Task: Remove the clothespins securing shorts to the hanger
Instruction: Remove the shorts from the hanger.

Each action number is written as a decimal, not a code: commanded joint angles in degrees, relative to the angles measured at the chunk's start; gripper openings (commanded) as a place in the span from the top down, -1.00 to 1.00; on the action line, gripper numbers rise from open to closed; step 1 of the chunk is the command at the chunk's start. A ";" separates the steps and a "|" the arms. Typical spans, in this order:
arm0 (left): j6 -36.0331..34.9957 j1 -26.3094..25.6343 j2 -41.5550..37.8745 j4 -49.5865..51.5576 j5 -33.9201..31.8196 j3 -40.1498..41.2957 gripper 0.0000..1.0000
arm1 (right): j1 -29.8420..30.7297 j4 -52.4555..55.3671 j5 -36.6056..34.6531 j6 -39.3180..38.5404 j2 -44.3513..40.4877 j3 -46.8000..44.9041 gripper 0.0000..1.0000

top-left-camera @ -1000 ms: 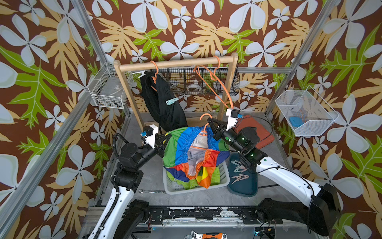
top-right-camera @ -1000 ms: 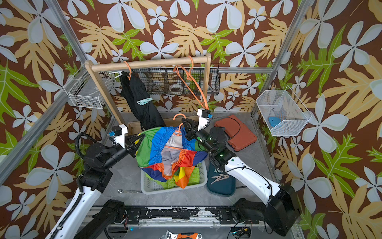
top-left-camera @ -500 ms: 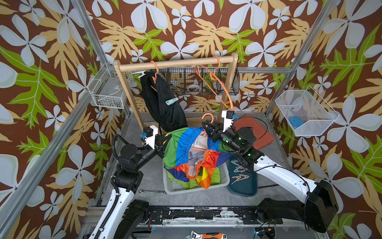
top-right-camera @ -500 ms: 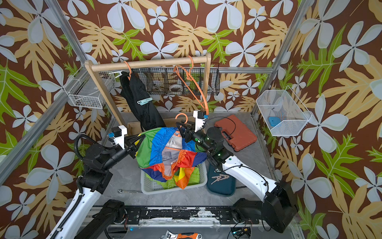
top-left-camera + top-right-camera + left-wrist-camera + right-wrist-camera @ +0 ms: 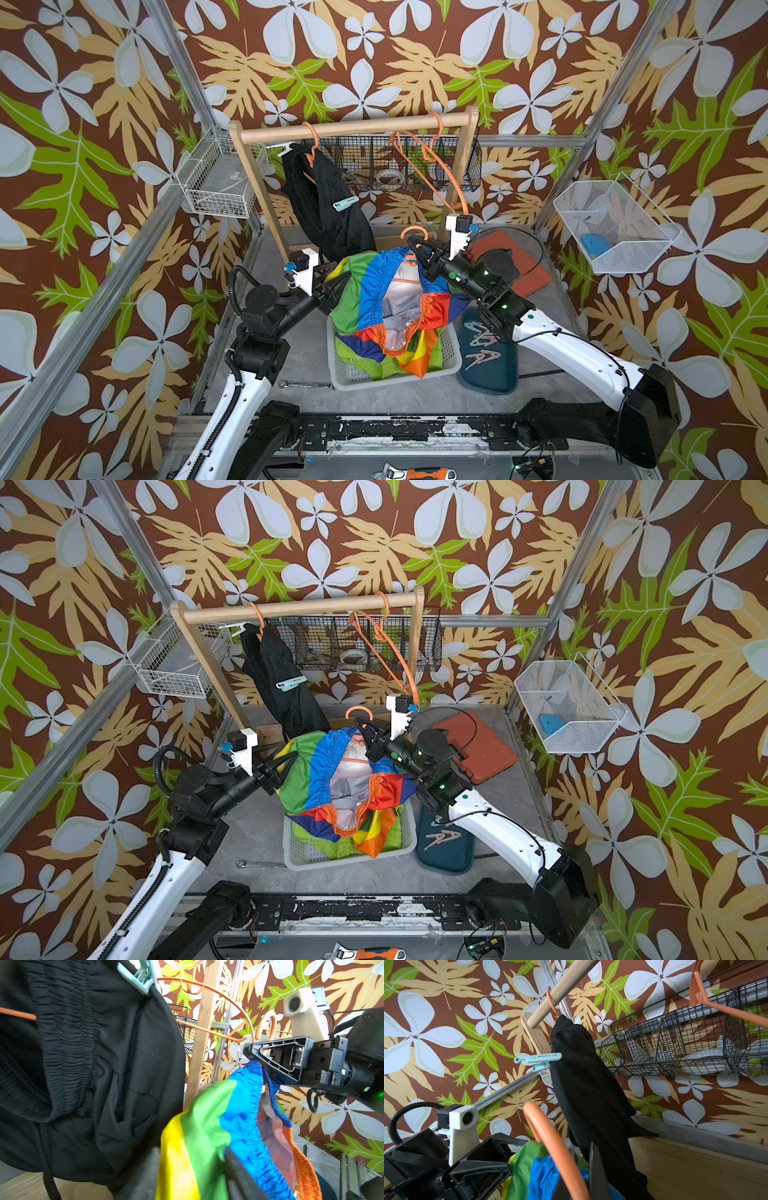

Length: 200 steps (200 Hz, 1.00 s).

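The colour-blocked shorts [image 5: 374, 299] [image 5: 328, 771] hang on an orange hanger [image 5: 412, 231] [image 5: 554, 1142] above the white basket [image 5: 345, 376]. My right gripper [image 5: 415, 246] [image 5: 364, 725] [image 5: 577, 1167] is shut on the hanger's neck just below the hook. My left gripper [image 5: 336, 283] [image 5: 286, 762] [image 5: 191, 1154] stands open, with the shorts' yellow-green edge loose between its fingers. The black shorts [image 5: 328, 208] [image 5: 83, 1064] hang on the rack with a mint clothespin [image 5: 345, 203] [image 5: 537, 1058] clipped on. Lime green shorts [image 5: 374, 368] lie in the basket. Any clothespins on the colour-blocked shorts are hidden.
A wooden rack [image 5: 353, 124] carries spare orange hangers [image 5: 436, 166], backed by a black wire basket [image 5: 415, 174]. Loose clothespins [image 5: 482, 345] lie on a dark teal tray [image 5: 490, 376]. A red case [image 5: 515, 257] lies at the back right, and white wire baskets [image 5: 216, 178] [image 5: 615, 224] flank the walls.
My right gripper shifted slightly at the hanger's neck, opened briefly and shut on it. My left gripper, shut before, has opened around the shorts' green edge.
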<state>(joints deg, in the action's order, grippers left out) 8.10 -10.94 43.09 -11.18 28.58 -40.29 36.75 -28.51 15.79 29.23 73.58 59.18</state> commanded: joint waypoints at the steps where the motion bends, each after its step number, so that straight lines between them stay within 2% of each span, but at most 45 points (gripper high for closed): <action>1: -0.05 0.00 -0.91 -0.27 -5.62 -0.49 -1.00 | -0.01 4.07 -2.23 -5.83 -0.66 0.89 1.00; 34: 1.01 -0.28 -3.60 2.11 -13.44 -2.66 -1.00 | -0.01 6.59 -3.96 -8.63 -0.54 0.98 1.00; 47: 1.09 -2.16 -3.08 5.16 -18.41 -4.80 -1.00 | -0.02 6.51 -4.06 -9.32 -0.22 1.03 1.00; 57: -0.55 -5.55 -1.89 8.05 -24.05 -6.60 -1.00 | -0.01 6.13 -4.05 -9.44 0.19 1.33 1.00; 79: -4.22 -17.28 0.81 11.08 -37.30 -9.25 -1.00 | -0.01 5.71 -3.27 -9.63 1.33 2.54 1.00; 103: -5.46 -27.76 6.37 13.96 -46.20 -13.13 -1.00 | -0.03 5.93 -3.22 -10.26 2.26 4.14 1.00; 117: -7.49 -34.40 9.81 15.23 -54.20 -15.01 -1.00 | -0.01 6.44 -3.20 -11.02 2.58 5.04 1.00; 131: -8.96 -38.75 13.43 17.30 -60.22 -16.91 -1.00 | -0.04 6.78 -3.17 -11.59 2.62 5.84 1.00; 159: -9.34 -42.80 18.98 20.75 -69.44 -19.41 -1.00 | -0.01 6.50 -2.56 -11.92 2.84 6.39 1.00; 181: -9.68 -43.48 22.45 23.87 -76.64 -20.96 -1.00 | -0.03 6.14 -2.50 -11.92 2.23 5.96 1.00; 200: -8.65 -43.60 24.71 25.89 -77.23 -22.09 -1.00 | -0.01 6.10 -2.39 -11.99 1.67 5.77 1.00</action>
<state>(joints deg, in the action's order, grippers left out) -0.80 -54.33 66.02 10.98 -41.08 -61.06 36.75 -20.60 13.30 18.17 76.01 64.90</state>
